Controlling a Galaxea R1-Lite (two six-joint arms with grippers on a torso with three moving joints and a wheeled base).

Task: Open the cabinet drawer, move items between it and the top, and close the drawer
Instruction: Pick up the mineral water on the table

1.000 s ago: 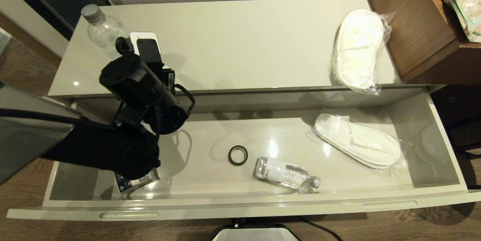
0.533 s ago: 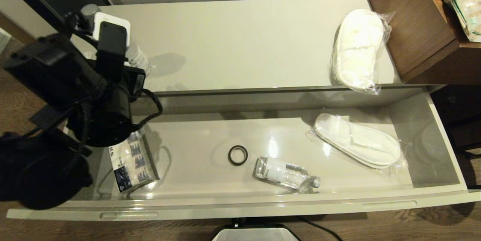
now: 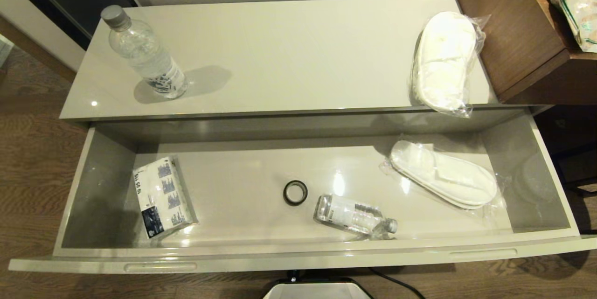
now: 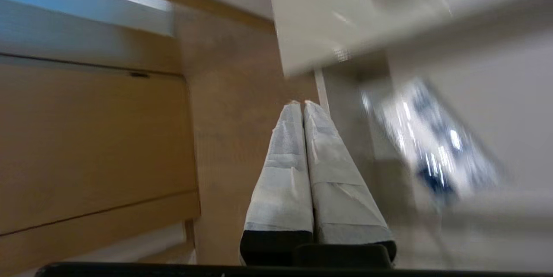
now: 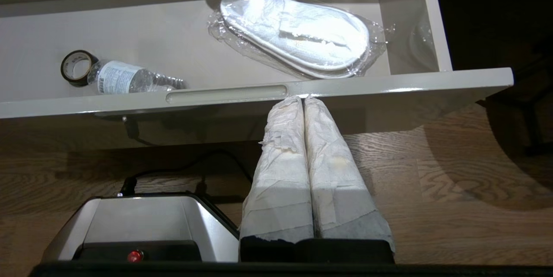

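Left end effector [image 4: 303, 103] has its two paper-taped, wedge-shaped fingers pressed together w/ nothing between them; it hangs off the left end of the cabinet, over wood-grain floor, blurred tissue pack [image 4: 432, 147] beside it in its own cam; not visible from the head cam; right end effector [image 5: 303, 97] likewise pinched closed & empty, wrapped in crinkled white tape, parked low in front of the cabinet drawer's [image 3: 298, 261] front panel, tips just under the recessed handle slot [image 5: 226, 94]; drawer pulled fully out: wide, shallow, glossy beige-grey, two slim slots in its long front; inside: soft white-and-blue tissue pack [image 3: 161, 196] at left, small black ring [image 3: 295, 192] mid, clear water bottle [image 3: 357, 216] lying on its side w/ cap to the right, just beside the ring, flat white slipper pair [image 3: 443, 180] in crinkly clear plastic at right; top [image 3: 289, 52], smooth glossy cream desk surface, carries an upright clear bottle w/ grey cap [image 3: 144, 59] near its left end & a second wrapped slipper pair [image 3: 443, 61] at the right end, plastic overhanging the front edge; brown wooden unit [image 3: 517, 28] adjoins at right
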